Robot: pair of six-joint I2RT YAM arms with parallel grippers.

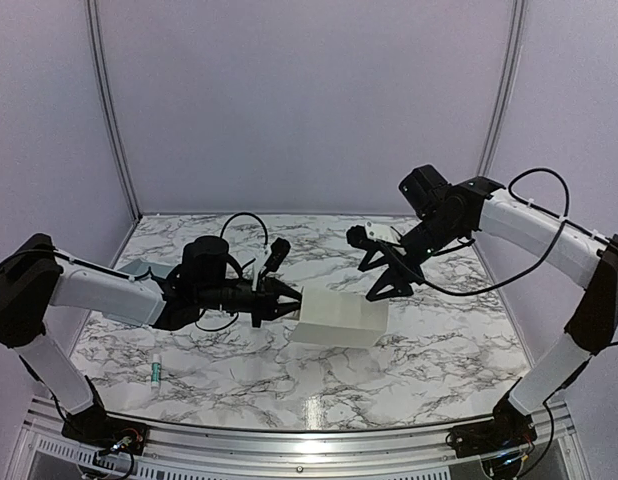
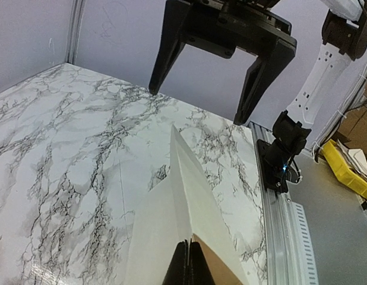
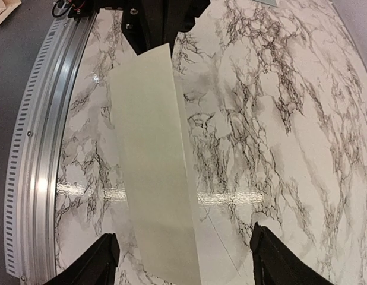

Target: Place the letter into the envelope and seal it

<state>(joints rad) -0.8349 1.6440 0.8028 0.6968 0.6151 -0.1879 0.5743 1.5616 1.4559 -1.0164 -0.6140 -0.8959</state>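
The letter (image 1: 339, 318) is a pale cream folded sheet held above the marble table. My left gripper (image 1: 292, 303) is shut on its left edge. In the left wrist view, the shut fingers (image 2: 189, 261) pinch the fold and the letter (image 2: 171, 202) stands on edge, pointing away. My right gripper (image 1: 381, 277) is open and empty, hovering just above the letter's right end. In the right wrist view, the letter (image 3: 151, 160) runs between my wide-open fingers (image 3: 103, 261). A corner of the grey-blue envelope (image 1: 139, 268) shows behind my left arm, the rest hidden.
A small white-green tube (image 1: 156, 372) lies at the front left of the table (image 1: 439, 340). The metal rail (image 1: 309, 440) runs along the near edge. Grey walls close the back and sides. My right gripper (image 2: 198, 104) also shows in the left wrist view.
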